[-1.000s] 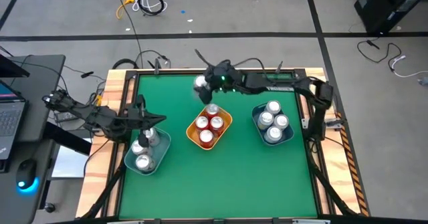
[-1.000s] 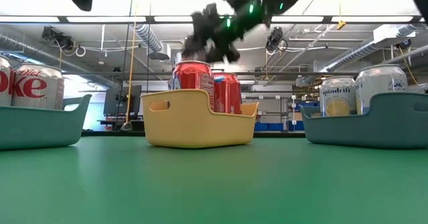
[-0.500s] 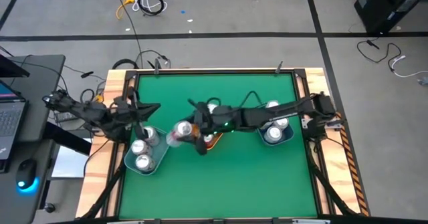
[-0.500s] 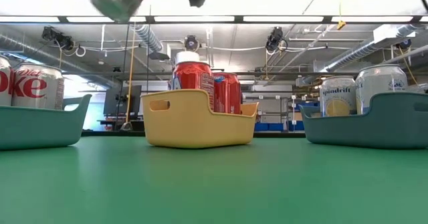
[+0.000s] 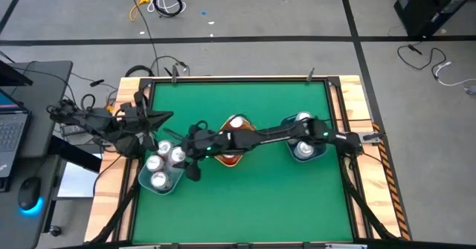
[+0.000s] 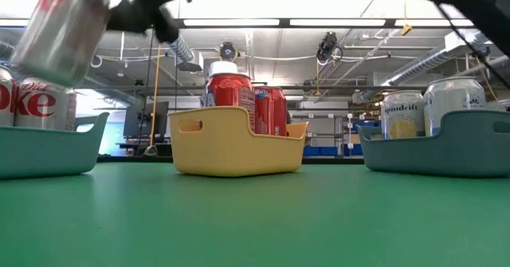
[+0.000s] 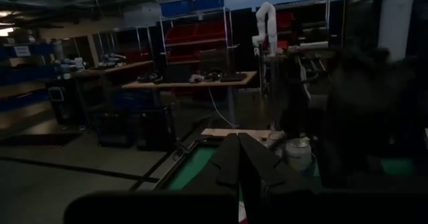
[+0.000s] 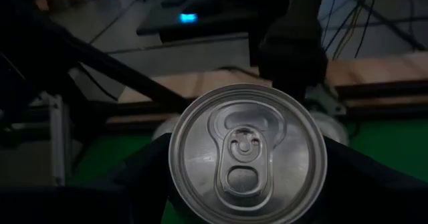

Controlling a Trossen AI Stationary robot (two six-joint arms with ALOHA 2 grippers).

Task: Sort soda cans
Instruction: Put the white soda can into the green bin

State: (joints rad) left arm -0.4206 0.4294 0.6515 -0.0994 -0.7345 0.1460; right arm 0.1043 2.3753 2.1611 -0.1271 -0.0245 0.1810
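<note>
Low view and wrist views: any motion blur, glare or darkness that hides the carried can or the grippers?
Low view: the silver can held by the right gripper is smeared by motion, its label unreadable; ceiling lights glare behind it. Right wrist view: dim, but the can's top is sharp. Left wrist view: very dark, the shut left gripper only a silhouette.

From above, the right arm point(image 5: 275, 135) stretches clear across the green table point(image 5: 238, 197), passing over the yellow bin point(image 5: 236, 160) with its red cans point(image 5: 236, 121). The right gripper point(image 5: 187, 148) holds a silver can point(image 5: 178, 154) at the edge of the left blue-grey bin point(image 5: 165, 186), where three more silver-topped cans point(image 5: 156, 171) sit. The left gripper point(image 5: 160, 117) hangs just behind that bin, fingers pressed together. Another blue-grey bin point(image 5: 305, 152) with cans lies under the right arm's rear part.
</note>
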